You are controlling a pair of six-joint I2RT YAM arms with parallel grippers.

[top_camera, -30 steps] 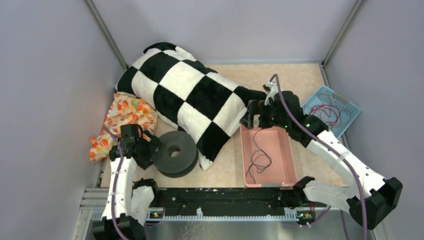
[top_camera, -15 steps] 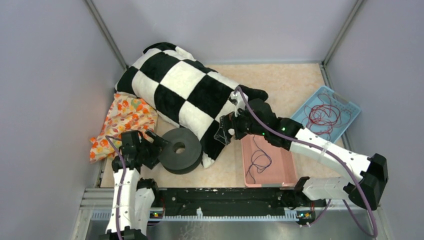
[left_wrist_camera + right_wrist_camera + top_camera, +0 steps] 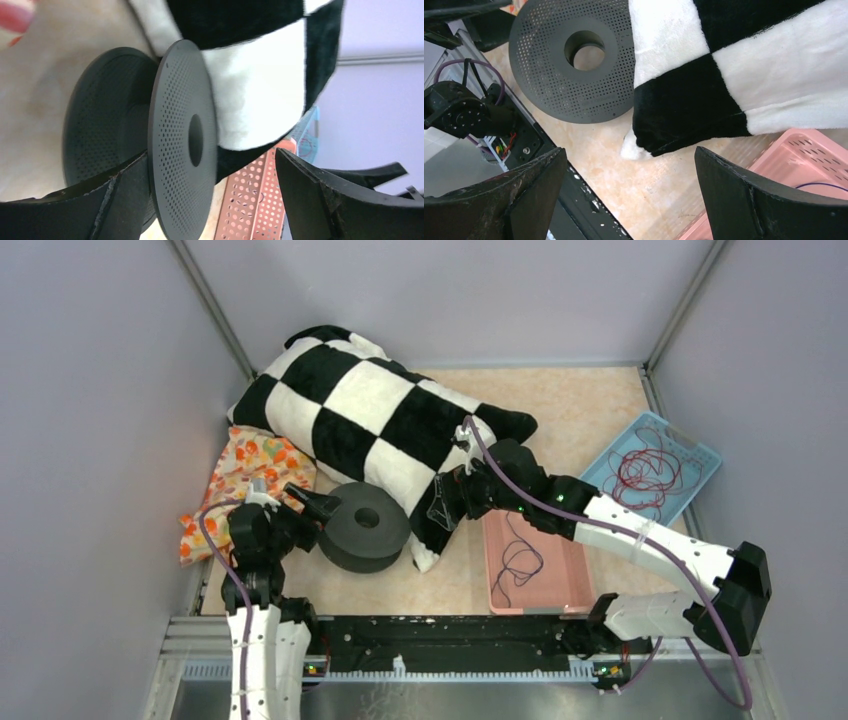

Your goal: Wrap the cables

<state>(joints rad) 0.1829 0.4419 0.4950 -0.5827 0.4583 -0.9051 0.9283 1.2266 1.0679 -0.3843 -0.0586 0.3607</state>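
Cables (image 3: 517, 558) in pink tray (image 3: 558, 575), just right of wide-open, empty right hand (image 3: 445, 506)

A robot test booth in a lab: plain lilac wall panels (image 3: 90, 390) on metal posts (image 3: 212, 308) box in a beige tabletop (image 3: 580, 400), and robot arms (image 3: 650, 545) are bolted to a black rail (image 3: 450, 640) at its near edge.

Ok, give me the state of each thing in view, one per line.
left gripper: open, at the spool's rim
right gripper: open, over the pillow's corner
spool: lying flat, no cable seen on it
dark cable: loose loops in the pink tray, unwrapped
red cable: tangled in the blue tray
pillow: near corner against the spool
floral cloth: crumpled
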